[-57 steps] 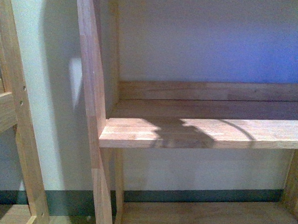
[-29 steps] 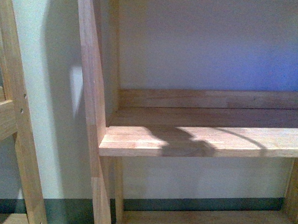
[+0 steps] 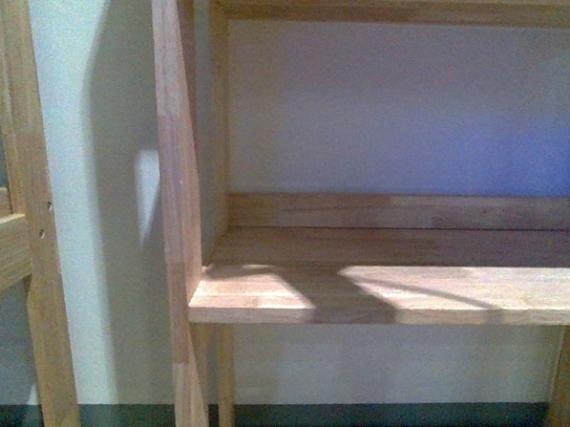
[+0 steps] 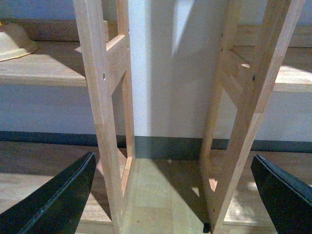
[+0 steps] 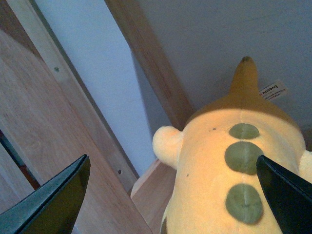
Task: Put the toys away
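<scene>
Right fingers [image 5: 170, 195] spread wide, released, nothing gripped | yellow plush toy [image 5: 219, 165] sat between them on a wooden shelf [image 5: 151, 195], green spots up | left fingers [image 4: 170, 195] also parted, empty, two shelf posts [image 4: 105, 112] between them | front view: bare shelf board [image 3: 386, 295].

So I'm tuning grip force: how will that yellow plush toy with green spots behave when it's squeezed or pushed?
The yellow plush toy looks soft and stuffed, so it will probably compress and sag rather than stay stiff. Its fabric surface likely gives good friction, so slipping seems unlikely. The rounded body suggests it may roll or lean when pushed, and it is probably light for its bulk.
</scene>
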`<state>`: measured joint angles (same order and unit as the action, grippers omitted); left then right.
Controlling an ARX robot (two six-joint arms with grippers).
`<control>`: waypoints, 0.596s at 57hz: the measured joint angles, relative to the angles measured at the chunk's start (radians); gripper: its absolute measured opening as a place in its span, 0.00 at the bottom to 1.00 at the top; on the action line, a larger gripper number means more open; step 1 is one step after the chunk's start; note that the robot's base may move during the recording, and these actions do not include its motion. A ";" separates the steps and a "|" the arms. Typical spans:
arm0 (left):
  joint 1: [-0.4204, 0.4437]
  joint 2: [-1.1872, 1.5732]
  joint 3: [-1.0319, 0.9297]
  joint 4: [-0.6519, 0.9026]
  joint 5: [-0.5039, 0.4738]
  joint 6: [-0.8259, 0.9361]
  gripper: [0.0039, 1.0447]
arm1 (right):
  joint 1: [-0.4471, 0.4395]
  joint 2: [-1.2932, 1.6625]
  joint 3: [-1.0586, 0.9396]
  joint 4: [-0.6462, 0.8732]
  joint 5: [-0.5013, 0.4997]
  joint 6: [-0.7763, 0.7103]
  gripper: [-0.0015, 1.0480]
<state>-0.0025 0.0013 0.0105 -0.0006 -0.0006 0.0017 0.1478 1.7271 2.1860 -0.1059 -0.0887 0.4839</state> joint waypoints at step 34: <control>0.000 0.000 0.000 0.000 0.000 0.000 0.95 | -0.019 -0.847 -1.052 0.256 -0.008 -0.411 1.00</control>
<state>-0.0025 0.0013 0.0105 -0.0006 -0.0006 0.0017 0.1284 0.8803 1.1336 0.1501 -0.0963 0.0727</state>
